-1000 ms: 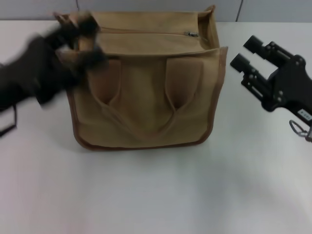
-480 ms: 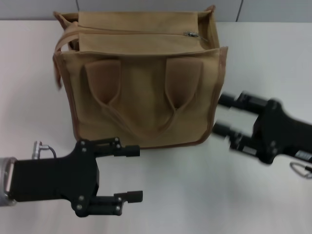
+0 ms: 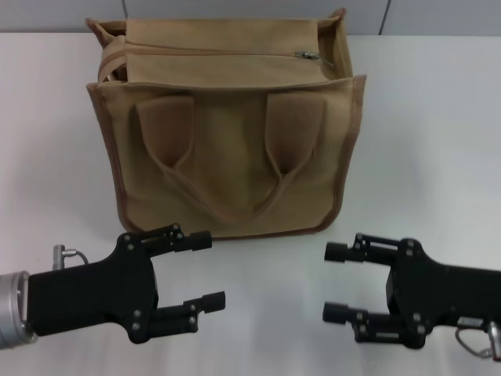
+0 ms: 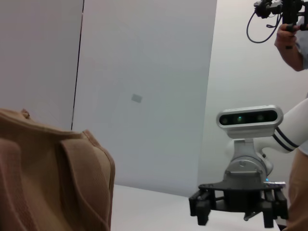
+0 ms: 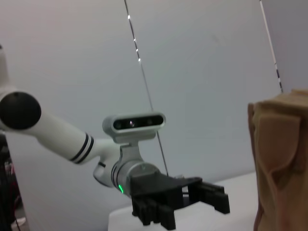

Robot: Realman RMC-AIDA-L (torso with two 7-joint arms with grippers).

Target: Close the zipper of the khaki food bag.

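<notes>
The khaki food bag (image 3: 227,157) stands upright at the back middle of the white table, with its two handle patches facing me. The zipper (image 3: 219,52) runs along its top panel, and the small silver pull tab (image 3: 307,55) sits near the right end. My left gripper (image 3: 205,269) is open and empty, low in front of the bag's left corner and apart from it. My right gripper (image 3: 330,282) is open and empty in front of the bag's right corner. The left wrist view shows the bag's side (image 4: 48,183) and the right gripper (image 4: 238,211). The right wrist view shows the bag (image 5: 284,163) and the left gripper (image 5: 192,195).
The white table (image 3: 423,141) stretches to both sides of the bag and in front of it. A grey wall (image 3: 438,16) runs behind the table. A person's arm holding a device (image 4: 288,29) shows at the far side of the room.
My left arm has left the bag's top left corner and come down in front of the bag. My right gripper has moved from beside the bag's right side down to the front right.
</notes>
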